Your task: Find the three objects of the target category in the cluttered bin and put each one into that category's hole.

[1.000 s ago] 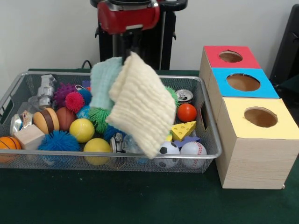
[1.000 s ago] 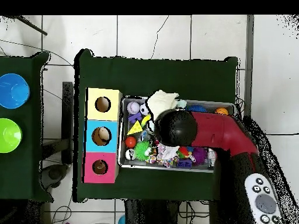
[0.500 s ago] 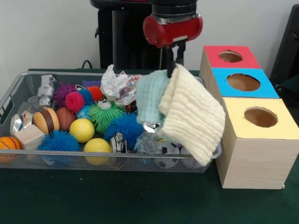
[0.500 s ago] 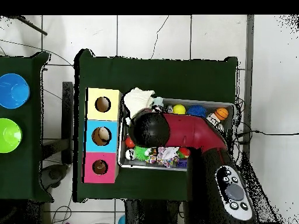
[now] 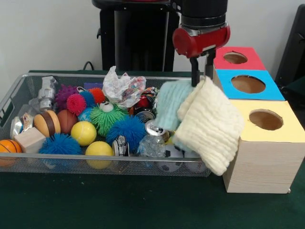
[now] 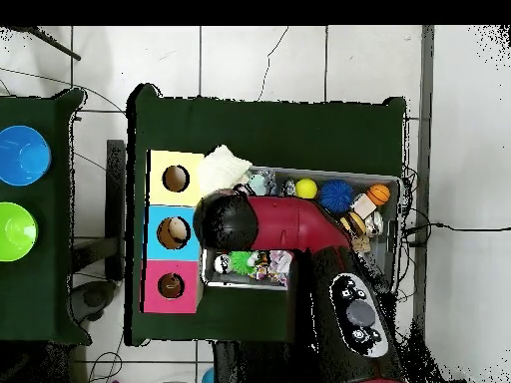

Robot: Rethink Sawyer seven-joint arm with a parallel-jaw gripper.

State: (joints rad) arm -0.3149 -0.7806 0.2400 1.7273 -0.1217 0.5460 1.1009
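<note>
Bin [image 5: 57, 164] full of toy balls [image 5: 84, 133]

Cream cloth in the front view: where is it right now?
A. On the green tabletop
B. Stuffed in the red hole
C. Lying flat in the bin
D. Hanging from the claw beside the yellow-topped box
D: the cream cloth hangs from the claw against the yellow-topped box.

Green table [image 5: 119, 202]: bin [image 5: 57, 164], box [image 5: 267, 157].
</note>
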